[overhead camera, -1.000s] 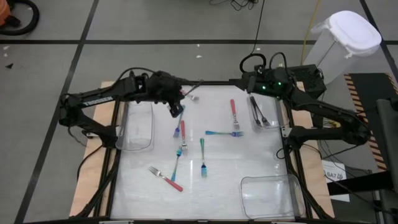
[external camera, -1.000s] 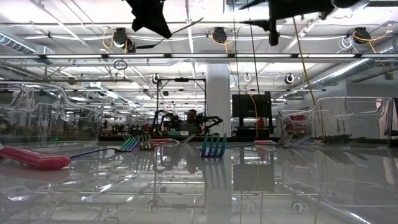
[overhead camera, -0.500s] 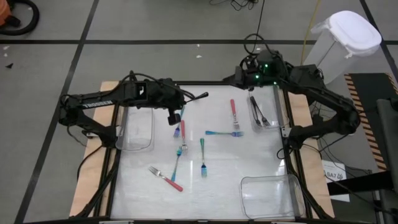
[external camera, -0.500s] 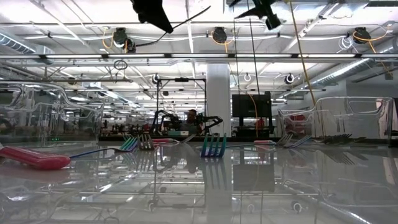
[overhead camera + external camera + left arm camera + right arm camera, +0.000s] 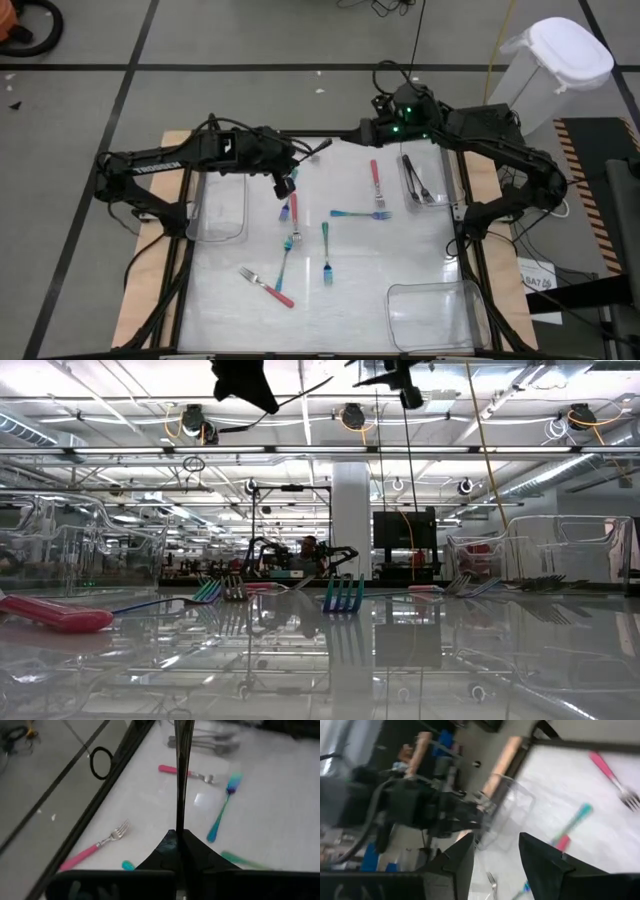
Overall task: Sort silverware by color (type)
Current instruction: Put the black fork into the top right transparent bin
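Left gripper hovers above the surface – jaws clamped on a black fork; right gripper – jaws apart, empty – at the far edge.

A large industrial lab or workshop hall: in the low view, long ceiling rails with hanging cables cross the upper frame, a white pillar stands at centre, and more robot rigs sit behind the worktop.

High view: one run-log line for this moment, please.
left tool: shut on black fork, raised, far side of table | right tool: open, empty, above far edge | pink and teal forks: loose on table
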{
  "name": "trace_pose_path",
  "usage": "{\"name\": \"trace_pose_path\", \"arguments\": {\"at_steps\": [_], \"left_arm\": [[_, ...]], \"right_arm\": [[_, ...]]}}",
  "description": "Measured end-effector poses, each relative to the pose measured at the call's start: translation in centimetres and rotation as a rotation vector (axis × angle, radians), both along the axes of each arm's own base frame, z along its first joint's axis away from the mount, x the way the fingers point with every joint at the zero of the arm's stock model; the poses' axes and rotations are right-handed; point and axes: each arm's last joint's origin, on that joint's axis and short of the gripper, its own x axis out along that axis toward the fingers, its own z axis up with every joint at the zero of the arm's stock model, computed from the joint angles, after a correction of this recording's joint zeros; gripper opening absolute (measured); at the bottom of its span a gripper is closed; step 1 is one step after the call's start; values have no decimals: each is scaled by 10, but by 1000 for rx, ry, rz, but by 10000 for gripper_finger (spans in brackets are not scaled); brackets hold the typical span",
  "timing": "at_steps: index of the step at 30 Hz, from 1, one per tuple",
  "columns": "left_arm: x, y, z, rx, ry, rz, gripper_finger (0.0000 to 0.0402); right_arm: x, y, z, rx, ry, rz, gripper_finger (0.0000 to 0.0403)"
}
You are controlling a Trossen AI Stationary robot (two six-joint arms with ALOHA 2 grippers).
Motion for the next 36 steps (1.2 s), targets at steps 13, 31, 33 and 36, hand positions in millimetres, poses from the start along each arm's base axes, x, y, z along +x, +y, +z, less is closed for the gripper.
{"name": "trace_pose_path", "arguments": {"at_steps": [13,31,33,36], "left_arm": [[25,-6,21,-69,-402,233,3],[48,-13,10,102,-408,319,3],[49,-13,8,123,-395,304,3],[53,-12,9,131,-417,300,3]], "right_arm": [[9,4,12,-315,-86,5,153],[9,0,28,-662,-149,-80,153],[11,-1,29,-700,-164,-78,153],[14,-2,27,-707,-164,-76,153]]}}
